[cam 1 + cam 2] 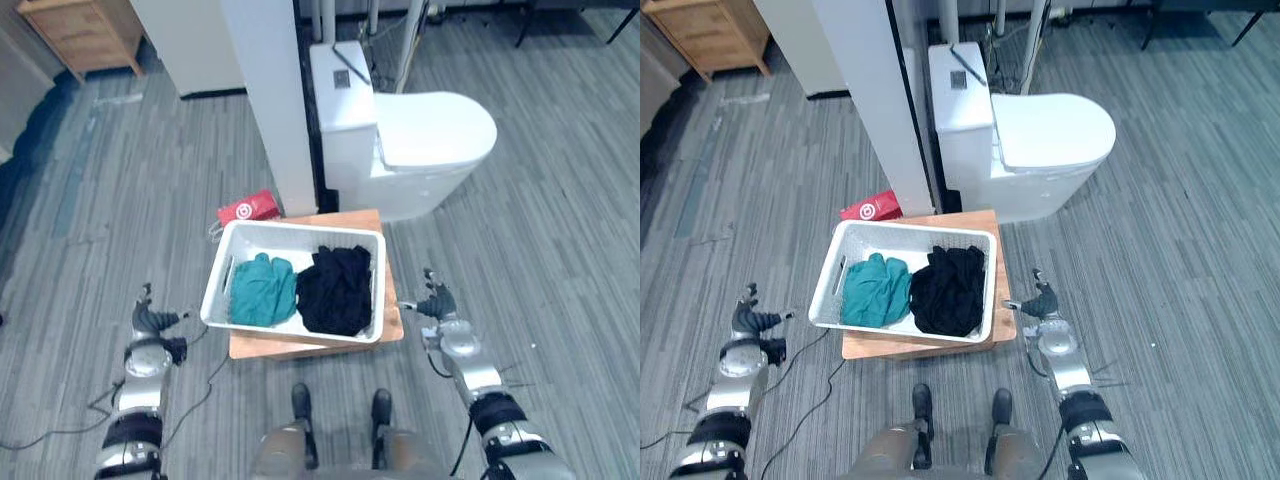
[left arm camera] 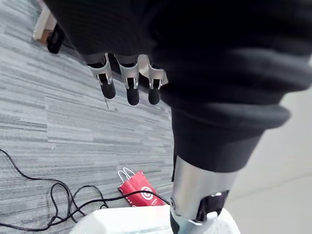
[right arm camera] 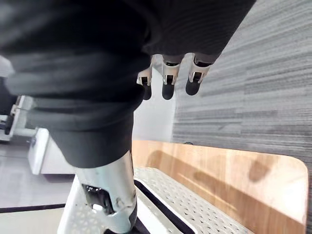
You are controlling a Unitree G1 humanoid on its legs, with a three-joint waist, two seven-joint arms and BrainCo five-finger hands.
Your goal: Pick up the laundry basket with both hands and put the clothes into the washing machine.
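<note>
A white laundry basket [image 1: 222,270] rests on a low wooden stand [image 1: 392,310] in front of me. Inside lie a teal garment [image 1: 262,290] on the left and a black garment [image 1: 336,290] on the right. My left hand [image 1: 150,322] hovers over the floor a short way left of the basket, open, fingers [image 2: 129,87] straight, holding nothing. Just off the stand's right edge is my right hand [image 1: 437,304], also open and holding nothing, with its fingers [image 3: 165,80] straight. The right wrist view shows the basket's perforated rim [image 3: 187,204] and the stand's board [image 3: 234,175] close by.
A white toilet-shaped fixture [image 1: 420,140] with a shut lid stands behind the stand. A white pillar [image 1: 272,100] rises at its left, with a red bag [image 1: 250,209] at the foot. A wooden cabinet [image 1: 85,35] stands at the back left. Grey plank floor lies on both sides.
</note>
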